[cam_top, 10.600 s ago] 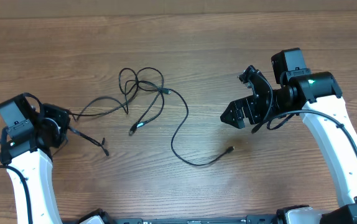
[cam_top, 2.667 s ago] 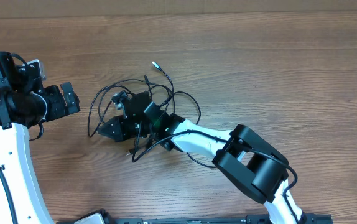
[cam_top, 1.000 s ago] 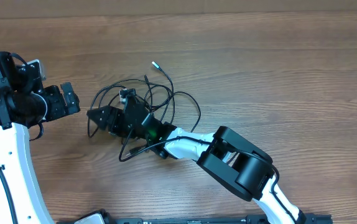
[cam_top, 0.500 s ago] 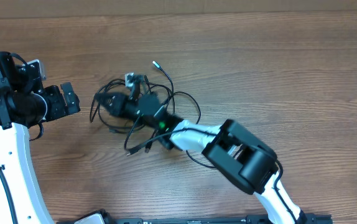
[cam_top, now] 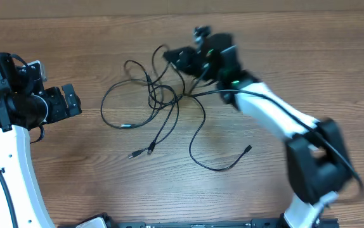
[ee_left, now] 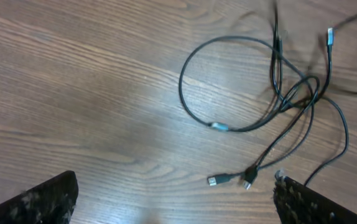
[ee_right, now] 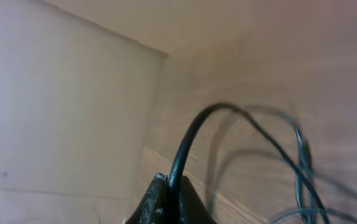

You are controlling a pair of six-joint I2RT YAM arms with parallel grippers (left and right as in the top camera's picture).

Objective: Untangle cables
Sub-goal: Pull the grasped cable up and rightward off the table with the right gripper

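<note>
Far left: left gripper [cam_top: 66, 101], jaws spread wide, nothing between them. Middle of table [cam_top: 334, 63]: loose tangle of cables [cam_top: 160, 107], plug ends trailing toward near edge. Right gripper [cam_top: 174, 57] at tangle's far side, pinched tight on one strand, blurred.

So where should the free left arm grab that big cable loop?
Probably on the far-left arc of the loop, coming straight down with the open left gripper. There the cord lies single and flat on bare wood, clear of the knot.
</note>
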